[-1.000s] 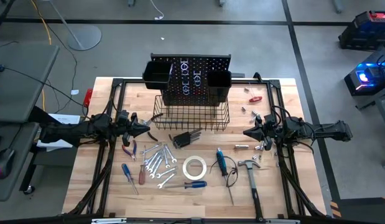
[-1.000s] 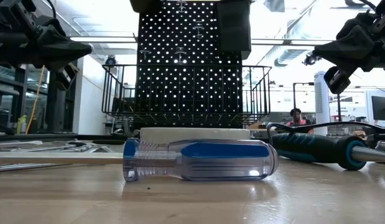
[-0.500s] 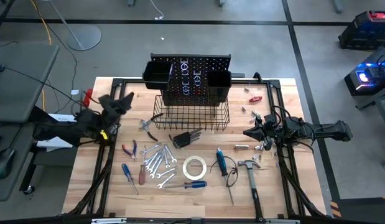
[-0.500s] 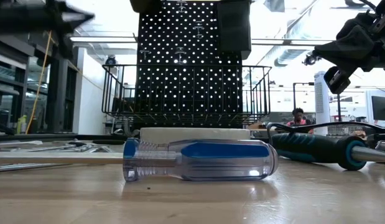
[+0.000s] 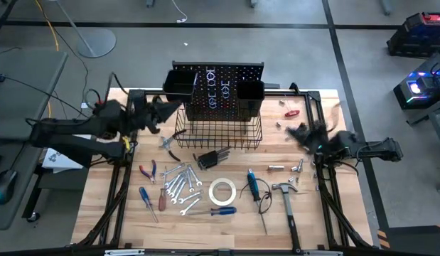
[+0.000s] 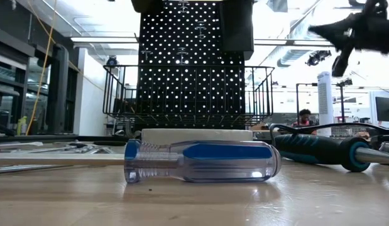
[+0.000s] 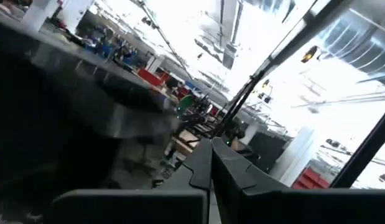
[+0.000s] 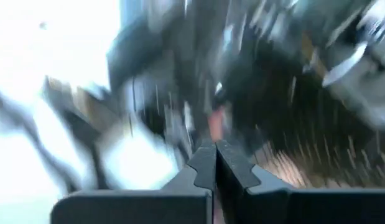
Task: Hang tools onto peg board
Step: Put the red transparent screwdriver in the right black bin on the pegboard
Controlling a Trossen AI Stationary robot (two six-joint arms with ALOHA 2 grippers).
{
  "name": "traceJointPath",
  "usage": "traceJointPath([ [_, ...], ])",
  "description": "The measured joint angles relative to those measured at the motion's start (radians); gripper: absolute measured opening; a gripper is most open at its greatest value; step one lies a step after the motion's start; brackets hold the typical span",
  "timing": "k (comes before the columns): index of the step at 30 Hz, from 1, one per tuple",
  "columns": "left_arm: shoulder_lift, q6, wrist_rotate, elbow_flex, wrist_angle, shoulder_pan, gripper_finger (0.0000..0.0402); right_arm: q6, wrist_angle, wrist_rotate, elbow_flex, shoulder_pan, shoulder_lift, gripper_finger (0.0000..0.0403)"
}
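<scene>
Left end effector and right end effector both closed, raised, empty.

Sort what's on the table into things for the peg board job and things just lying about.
For the job: peg board, wrenches, blue-handled screwdriver, pliers, hammer, tape roll.

Lying about: hex key set, small red item, loose metal bits.

tools lie loose below the peg board

the left pincer sits beside the peg board, near its wire basket. the right pincer hovers over the surface. wrenches, tape roll and hammer lie scattered.
</scene>
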Motion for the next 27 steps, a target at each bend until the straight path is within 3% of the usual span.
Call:
traceJointPath([
  [2,0.005,0.04,-0.007,0.093,-0.059,0.0,0.0,-0.001,0.145,0.102,0.0,-0.001,0.0,0.0],
  [4,-0.001,0.123,-0.016,0.181,-0.094,-0.001,0.0,-0.09,0.249,0.108,0.0,0.0,0.0,0.0],
  [8,-0.034,0.276,-0.067,0.319,-0.206,-0.004,0.0,-0.117,0.28,-0.033,0.0,0.0,0.0,0.0],
  [13,-0.072,0.303,-0.121,0.426,-0.465,-0.022,0.0,-0.018,0.265,-0.147,0.005,0.0,0.031,0.0],
  [16,-0.101,0.186,-0.024,0.457,-0.675,-0.03,0.0,-0.036,0.266,-0.148,0.033,0.0,0.073,0.0],
  [22,-0.146,-0.281,0.16,0.437,-1.311,-0.053,0.0,-0.121,0.271,-0.054,0.141,-0.003,0.229,0.0],
  [27,-0.161,-0.341,0.266,0.313,-1.502,-0.082,0.0,-0.093,0.25,-0.059,0.285,-0.01,0.48,0.0],
])
